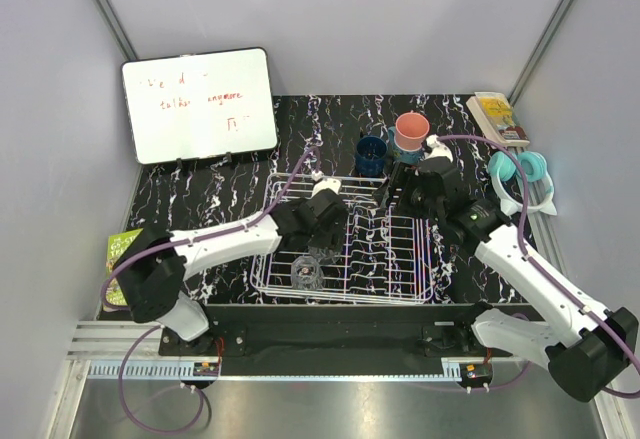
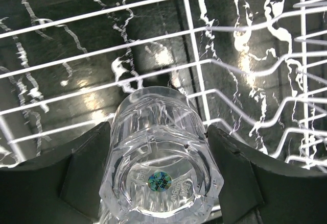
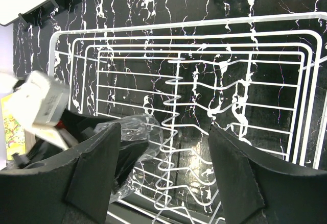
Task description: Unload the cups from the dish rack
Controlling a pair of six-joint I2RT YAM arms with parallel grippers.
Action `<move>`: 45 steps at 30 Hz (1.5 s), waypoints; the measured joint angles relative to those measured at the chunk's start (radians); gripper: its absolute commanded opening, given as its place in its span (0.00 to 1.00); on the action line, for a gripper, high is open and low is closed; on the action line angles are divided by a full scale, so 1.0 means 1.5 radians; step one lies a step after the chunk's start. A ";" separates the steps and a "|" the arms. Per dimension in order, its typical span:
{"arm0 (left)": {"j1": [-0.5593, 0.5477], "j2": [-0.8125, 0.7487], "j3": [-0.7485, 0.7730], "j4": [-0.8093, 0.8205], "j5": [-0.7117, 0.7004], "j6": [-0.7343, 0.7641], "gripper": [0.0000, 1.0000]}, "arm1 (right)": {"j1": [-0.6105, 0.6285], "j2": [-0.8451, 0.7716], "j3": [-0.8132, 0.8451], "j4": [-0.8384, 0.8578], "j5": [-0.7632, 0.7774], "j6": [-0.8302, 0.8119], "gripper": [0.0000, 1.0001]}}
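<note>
Black white-veined tabletop [image 1: 200, 199], white dish rack [image 1: 350, 298], pale walls [image 1: 400, 19], whiteboard [image 1: 198, 104]

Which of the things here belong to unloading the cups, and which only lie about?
Job: dish rack, clear glass in left pincer, dark blue cup, pink tumbler, teal mug.
Lying about: whiteboard, book, green book, teal object.

Smooth, glossy white-coated wire forms the dish rack [image 1: 400, 254]. The clear cup [image 2: 161, 147] is glossy, faceted glass, with a shiny sticker [image 2: 159, 181] on its base. Fingers [image 2: 76, 183] of the left tool [image 2: 158, 128] are matt black plastic. The bench [image 1: 190, 199] is polished black, veined white like marble.
</note>
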 measured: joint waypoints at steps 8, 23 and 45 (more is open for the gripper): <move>0.002 -0.168 0.024 -0.047 -0.026 0.026 0.00 | 0.000 -0.023 0.000 0.006 -0.003 0.000 0.76; 0.287 -0.369 -0.148 0.335 0.338 -0.110 0.00 | 0.002 -0.088 -0.088 0.161 -0.166 0.030 0.70; 0.313 -0.272 -0.213 0.749 0.607 -0.353 0.00 | 0.020 -0.109 -0.118 0.391 -0.312 0.081 0.68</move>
